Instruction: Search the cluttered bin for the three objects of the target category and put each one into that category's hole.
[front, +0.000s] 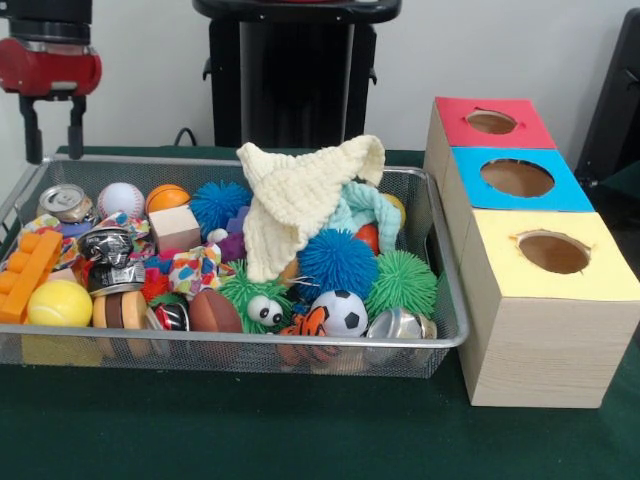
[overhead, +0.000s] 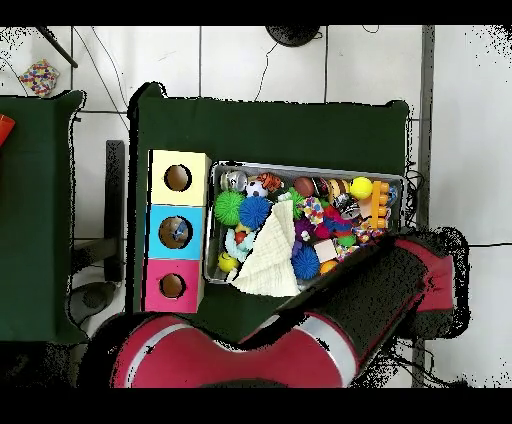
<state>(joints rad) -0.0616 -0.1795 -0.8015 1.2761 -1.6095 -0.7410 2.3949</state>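
hand high over the bin's far corner, balls spread along the bin away from it

the hand (front: 48, 125) hangs above the far corner of the wire bin (front: 300, 352) at the end away from the boxes, its two dark fingers (front: 32, 135) pointing down with a clear gap between them and nothing in it. it is well above the clutter and touches nothing.

which category is wanted is not shown; if it is sports balls, the nearest candidates lie just below and toward the boxes from the hand: a baseball (front: 121, 199) and an orange basketball (front: 167, 196) side by side along the bin's far edge. a brown football (front: 215, 312) and a soccer ball (front: 339, 312) sit by the near edge, farther along the bin. a pale knitted cloth (front: 300, 200) is draped over the middle and may hide more.

the three holed boxes stand in a row on the counter (front: 200, 430) beyond the bin's other end: red box (front: 490, 122) farthest back, blue box (front: 516, 178) in the middle, yellow box (front: 553, 252) nearest. so any pick by this corner would mean a carry along the whole length of the bin.
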